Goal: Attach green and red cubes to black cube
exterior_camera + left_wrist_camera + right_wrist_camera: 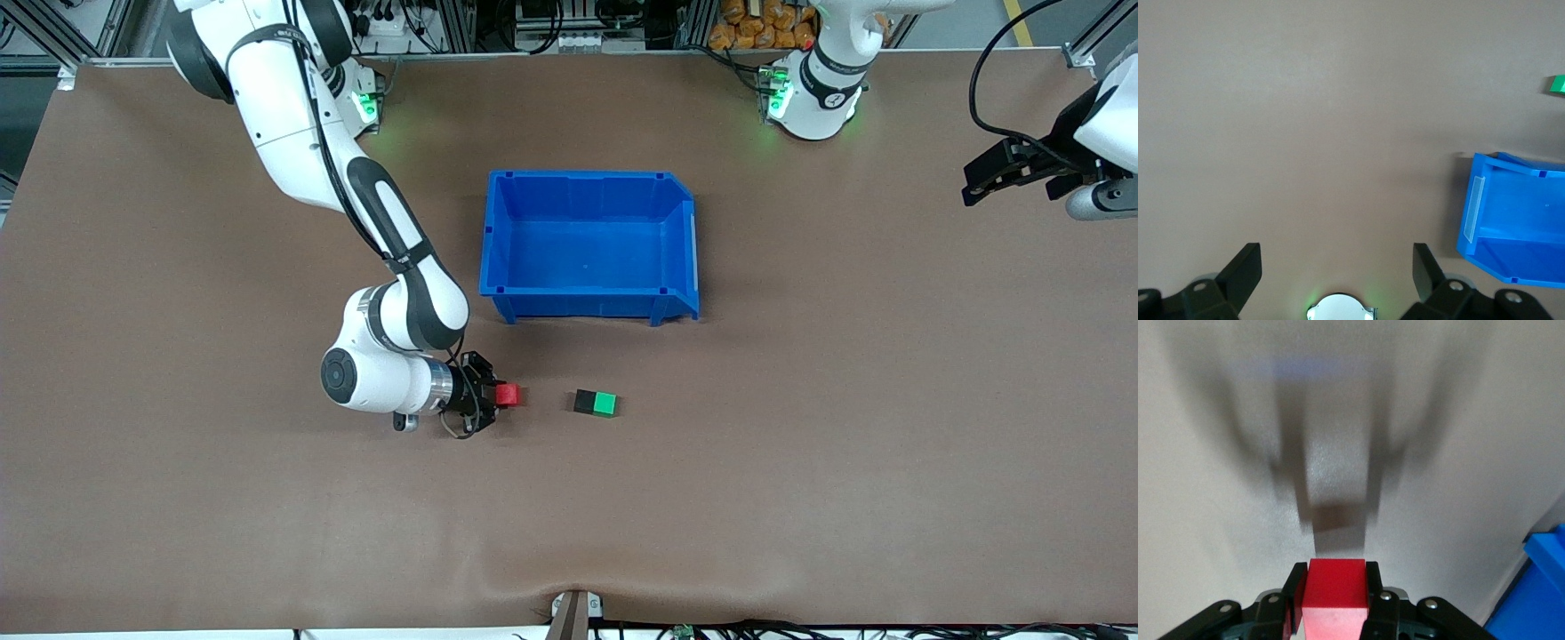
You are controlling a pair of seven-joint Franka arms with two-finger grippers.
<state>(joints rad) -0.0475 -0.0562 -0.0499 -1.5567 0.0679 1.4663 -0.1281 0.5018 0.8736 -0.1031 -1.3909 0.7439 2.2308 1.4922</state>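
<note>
A black cube [584, 402] with a green cube [605, 404] joined to its side lies on the brown table, nearer the front camera than the blue bin. My right gripper [503, 396] is shut on the red cube [508, 395] and holds it just above the table, beside the black cube on the right arm's side, with a gap between them. In the right wrist view the red cube [1335, 590] sits clamped between the two fingers [1295, 590]. My left gripper [1337, 267] is open and empty, held high at the left arm's end of the table. The green cube [1557, 84] shows at the left wrist view's edge.
An empty blue bin [589, 244] stands in the middle of the table, also visible in the left wrist view [1515, 227] and at the corner of the right wrist view [1538, 600]. Brown table mat [800, 444] surrounds everything.
</note>
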